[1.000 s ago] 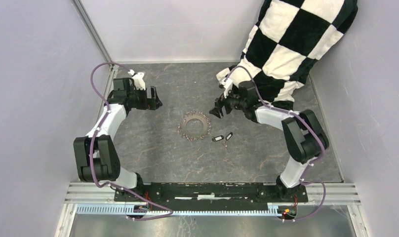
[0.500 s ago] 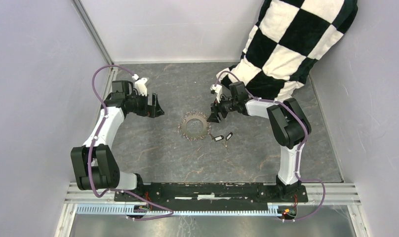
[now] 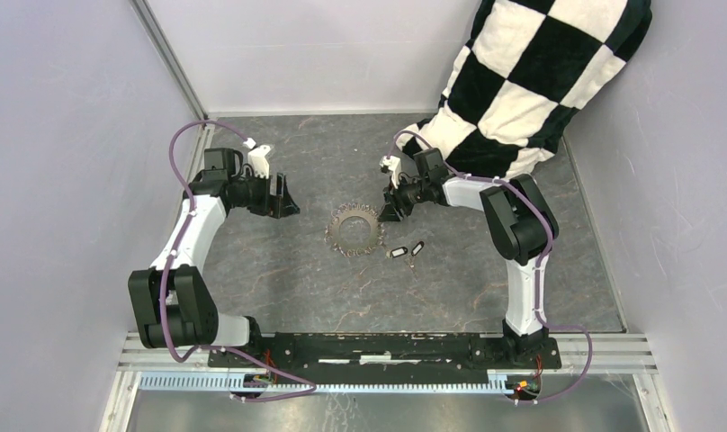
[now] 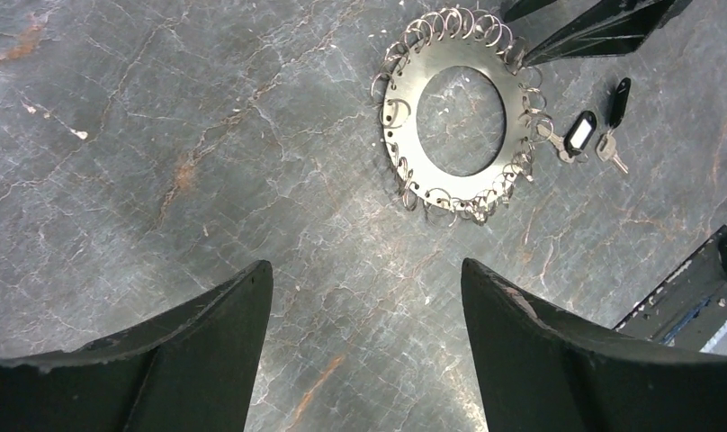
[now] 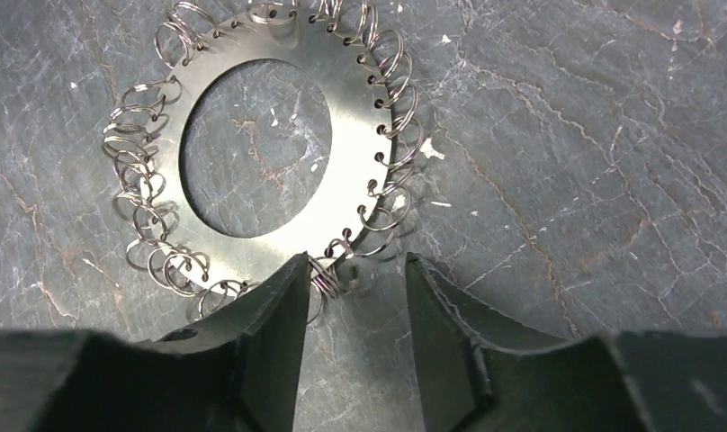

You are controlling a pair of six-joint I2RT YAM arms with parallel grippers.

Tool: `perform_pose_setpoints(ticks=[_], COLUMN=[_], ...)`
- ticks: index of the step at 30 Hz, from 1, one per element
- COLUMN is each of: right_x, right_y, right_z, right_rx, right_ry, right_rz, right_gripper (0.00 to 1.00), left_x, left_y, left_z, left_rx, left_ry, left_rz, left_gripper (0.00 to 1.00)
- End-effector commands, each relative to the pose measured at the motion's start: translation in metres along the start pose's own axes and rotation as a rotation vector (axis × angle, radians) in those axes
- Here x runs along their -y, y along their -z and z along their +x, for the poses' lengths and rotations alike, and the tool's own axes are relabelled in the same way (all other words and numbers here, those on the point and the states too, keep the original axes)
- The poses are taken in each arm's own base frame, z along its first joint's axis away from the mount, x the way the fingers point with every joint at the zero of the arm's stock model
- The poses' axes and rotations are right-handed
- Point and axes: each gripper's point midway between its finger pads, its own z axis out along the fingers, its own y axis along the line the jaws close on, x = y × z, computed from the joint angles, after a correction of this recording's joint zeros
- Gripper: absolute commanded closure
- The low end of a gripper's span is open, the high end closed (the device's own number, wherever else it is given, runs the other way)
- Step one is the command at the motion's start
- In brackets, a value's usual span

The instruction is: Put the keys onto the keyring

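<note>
Right pincer (image 5: pixel 355 265) apart astride a keyring (image 5: pixel 351 135) loop; left pincer (image 4: pixel 366 268) apart; keys (image 4: pixel 578 135) loose, one white-labelled.

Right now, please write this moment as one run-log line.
left gripper: open, empty, above table | right gripper: open, at keyring rim | keys: both loose beside keyring

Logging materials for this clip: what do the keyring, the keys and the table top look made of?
The keyring: flat brushed metal plate, likely steel, soft sheen; thin shiny wire loops through its rim holes. The keys: black heads, probably plastic; small silvery metal blades. The table: dark grey stone-look surface with pale veins; real stone or print, unclear.
</note>
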Motion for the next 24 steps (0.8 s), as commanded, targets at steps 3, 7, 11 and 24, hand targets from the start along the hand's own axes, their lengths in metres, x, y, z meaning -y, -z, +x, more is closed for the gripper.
perform_pose_setpoints(ticks=[3, 7, 11, 24], right_x=[-0.007, -0.016, -0.025, -0.101], right_y=[-0.005, -0.005, -0.002, 0.021], right_z=[-0.006, -0.007, -0.016, -0.077], right_rx=[0.008, 0.007, 0.028, 0.122], right_ry=[0.013, 0.028, 0.049, 0.299], right_rz=[-0.054, -0.065, -0.069, 0.005], right_gripper=[0.61, 0.73, 0.86, 1.0], left_x=[0.009, 0.008, 0.008, 0.057], left_y=[0.01, 0.009, 0.01, 0.031], left_z=[-0.015, -0.017, -0.022, -0.023], left_rx=[0.018, 0.016, 0.024, 0.06], left_ry=[-0.051, -0.049, -0.047, -0.231], left_rz=[0.037, 0.03, 0.027, 0.236], left_gripper=[0.18, 0.19, 0.19, 0.1])
